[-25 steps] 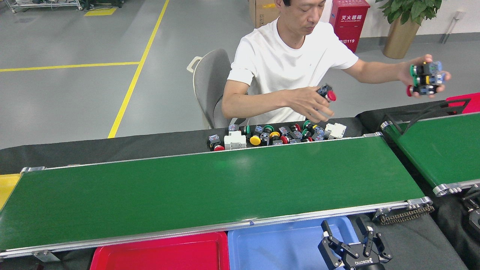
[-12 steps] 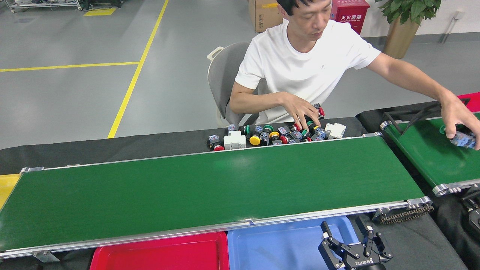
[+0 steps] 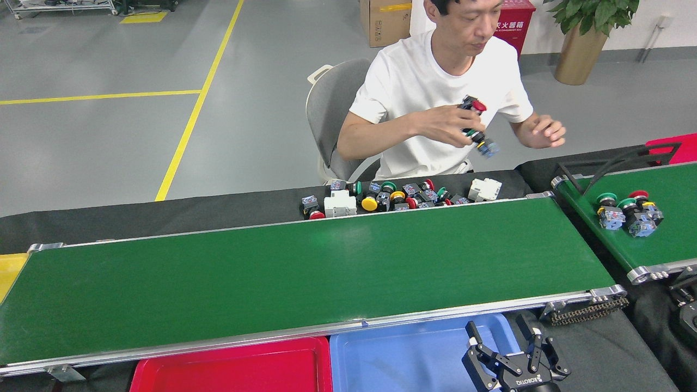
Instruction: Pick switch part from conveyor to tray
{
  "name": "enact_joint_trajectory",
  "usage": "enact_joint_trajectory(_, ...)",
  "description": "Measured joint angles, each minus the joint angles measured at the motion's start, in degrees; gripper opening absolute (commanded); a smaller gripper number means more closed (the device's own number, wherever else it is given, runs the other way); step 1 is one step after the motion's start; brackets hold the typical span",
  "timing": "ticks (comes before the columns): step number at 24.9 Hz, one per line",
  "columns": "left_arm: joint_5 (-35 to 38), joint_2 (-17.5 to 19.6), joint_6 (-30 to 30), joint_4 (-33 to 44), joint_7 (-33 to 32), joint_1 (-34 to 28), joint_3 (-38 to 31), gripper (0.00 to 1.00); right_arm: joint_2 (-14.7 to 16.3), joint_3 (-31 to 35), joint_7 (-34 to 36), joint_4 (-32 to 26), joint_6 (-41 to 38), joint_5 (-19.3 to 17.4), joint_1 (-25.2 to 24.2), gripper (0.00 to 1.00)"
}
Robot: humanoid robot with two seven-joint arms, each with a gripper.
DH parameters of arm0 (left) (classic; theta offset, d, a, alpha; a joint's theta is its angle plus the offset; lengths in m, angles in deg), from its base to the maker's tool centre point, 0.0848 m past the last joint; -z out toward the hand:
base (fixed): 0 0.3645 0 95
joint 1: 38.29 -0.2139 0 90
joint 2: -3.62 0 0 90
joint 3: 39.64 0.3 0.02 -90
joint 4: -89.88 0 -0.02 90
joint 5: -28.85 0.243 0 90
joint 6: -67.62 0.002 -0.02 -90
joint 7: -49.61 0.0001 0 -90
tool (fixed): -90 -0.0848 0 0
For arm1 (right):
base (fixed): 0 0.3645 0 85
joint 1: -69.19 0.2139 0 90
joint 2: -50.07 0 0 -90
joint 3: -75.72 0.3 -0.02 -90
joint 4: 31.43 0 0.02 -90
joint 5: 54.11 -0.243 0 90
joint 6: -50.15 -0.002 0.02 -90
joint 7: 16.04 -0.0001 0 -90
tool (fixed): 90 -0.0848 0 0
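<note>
The conveyor (image 3: 305, 277) is the long dark-green belt with silver rails, and nothing lies on it. Switch parts (image 3: 397, 197) with red, green and yellow caps lie in a heap on the black cloth behind its far rail. Three more switch parts (image 3: 626, 213) stand on the other green belt (image 3: 659, 234) at the right. A person seated behind the heap holds a few switch parts (image 3: 475, 122) up in one hand. My right gripper (image 3: 498, 326) is open and holds nothing, by the far right corner of the blue tray (image 3: 403, 359). My left gripper is out of view.
A red tray (image 3: 228, 370) sits left of the blue one, below the conveyor's near rail. A yellow tray edge (image 3: 10, 269) shows at the far left. A chain drive (image 3: 585, 313) hangs at the conveyor's right end. The person's other hand (image 3: 547, 133) hovers near the right belt.
The person set three switch parts down on the right belt, pulled that arm back, and lifted a few more from the heap with the other hand. My right gripper has not moved.
</note>
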Motion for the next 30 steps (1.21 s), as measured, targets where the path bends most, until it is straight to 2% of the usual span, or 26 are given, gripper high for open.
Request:
enact_joint_trajectory(17,0.0,0.0,0.0,-0.01,0.0,-0.01,0.1,1.0,-0.04,0.0,0.03,0.0,0.16,0.0,0.19,0.98)
enact_joint_trajectory(22,0.0,0.0,0.0,-0.01,0.0,-0.01,0.18,1.0,-0.2,-0.01,-0.1,0.03,5.71,0.14,2.06,0.98)
enact_joint_trajectory(30,0.0,0.0,0.0,-0.02,0.0,-0.01,0.53,1.0,-0.19,-0.01,-6.54,3.85,16.04,0.66,8.35,0.98)
